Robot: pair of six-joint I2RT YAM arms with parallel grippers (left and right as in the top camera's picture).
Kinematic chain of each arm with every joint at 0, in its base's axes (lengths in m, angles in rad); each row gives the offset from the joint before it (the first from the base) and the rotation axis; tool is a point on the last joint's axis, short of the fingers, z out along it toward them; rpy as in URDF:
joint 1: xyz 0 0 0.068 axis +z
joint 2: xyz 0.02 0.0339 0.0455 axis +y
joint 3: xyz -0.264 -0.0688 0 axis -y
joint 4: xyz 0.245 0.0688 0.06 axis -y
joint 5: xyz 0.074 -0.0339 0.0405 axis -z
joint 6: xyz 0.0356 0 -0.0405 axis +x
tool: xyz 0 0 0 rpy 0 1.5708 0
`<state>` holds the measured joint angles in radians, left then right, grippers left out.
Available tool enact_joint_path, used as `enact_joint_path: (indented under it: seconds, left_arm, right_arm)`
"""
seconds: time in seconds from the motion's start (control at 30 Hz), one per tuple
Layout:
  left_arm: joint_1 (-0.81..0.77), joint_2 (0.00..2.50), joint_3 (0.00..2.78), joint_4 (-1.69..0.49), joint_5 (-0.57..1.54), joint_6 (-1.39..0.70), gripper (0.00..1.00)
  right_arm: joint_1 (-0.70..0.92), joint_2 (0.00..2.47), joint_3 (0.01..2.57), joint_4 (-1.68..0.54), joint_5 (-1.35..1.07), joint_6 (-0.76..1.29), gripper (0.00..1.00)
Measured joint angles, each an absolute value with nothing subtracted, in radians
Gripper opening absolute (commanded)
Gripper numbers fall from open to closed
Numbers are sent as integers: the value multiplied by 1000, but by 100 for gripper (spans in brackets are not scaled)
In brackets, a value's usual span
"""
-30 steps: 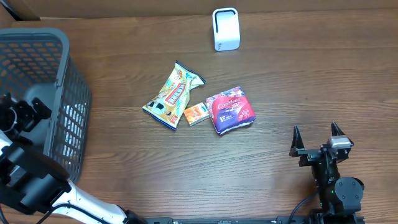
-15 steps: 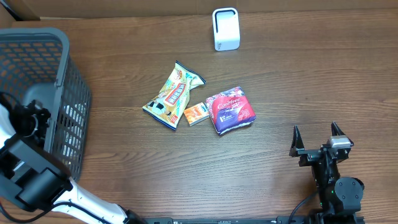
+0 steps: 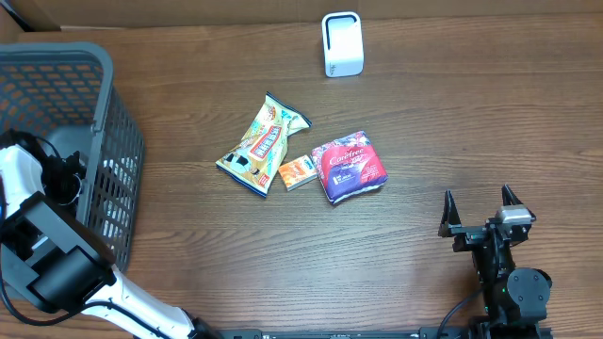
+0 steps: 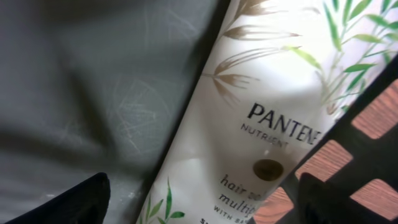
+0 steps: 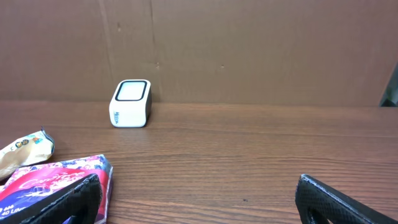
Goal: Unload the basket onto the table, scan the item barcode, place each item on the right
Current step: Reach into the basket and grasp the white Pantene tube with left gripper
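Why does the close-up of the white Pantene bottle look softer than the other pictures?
Left wrist: the Pantene bottle fills the frame from very near, slightly soft, in dim light inside the basket. Overhead: the table is evenly lit and sharp, with no harsh shadows. Right wrist: the white scanner looks crisp.

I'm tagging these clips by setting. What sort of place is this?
Likely a mock checkout bench: a white barcode scanner on a wooden table, a grey shopping basket, and a snack bag.

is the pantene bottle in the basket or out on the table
In. The Pantene bottle lies on the floor of the basket, against its mesh wall.
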<state>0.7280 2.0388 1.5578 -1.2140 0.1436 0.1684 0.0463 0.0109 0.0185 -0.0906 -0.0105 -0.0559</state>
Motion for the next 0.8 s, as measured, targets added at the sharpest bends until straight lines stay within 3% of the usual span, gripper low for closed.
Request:
enact_joint_path:
  seconds: [0.2, 0.3, 0.43, 0.5, 0.6, 0.8]
  left_arm:
    - [726, 2039, 1547, -1214, 115, 167, 75]
    - [726, 2039, 1528, -1207, 107, 162, 61]
    - [726, 2039, 1510, -1206, 85, 155, 53]
    - [723, 2039, 1509, -1206, 62, 142, 45]
    - [720, 2039, 1509, -1205, 33, 119, 25]
    - [719, 2036, 1539, -1223, 8, 102, 6]
  right_arm:
    - [46, 11, 19, -90, -10, -56, 100]
    - [47, 11, 19, -90, -10, -56, 100]
    - [46, 11, 19, -90, -10, -56, 100]
    - [46, 11, 19, -90, -10, -56, 100]
    - [46, 11, 19, -90, -10, -56, 100]
    - [47, 11, 19, -91, -10, -56, 100]
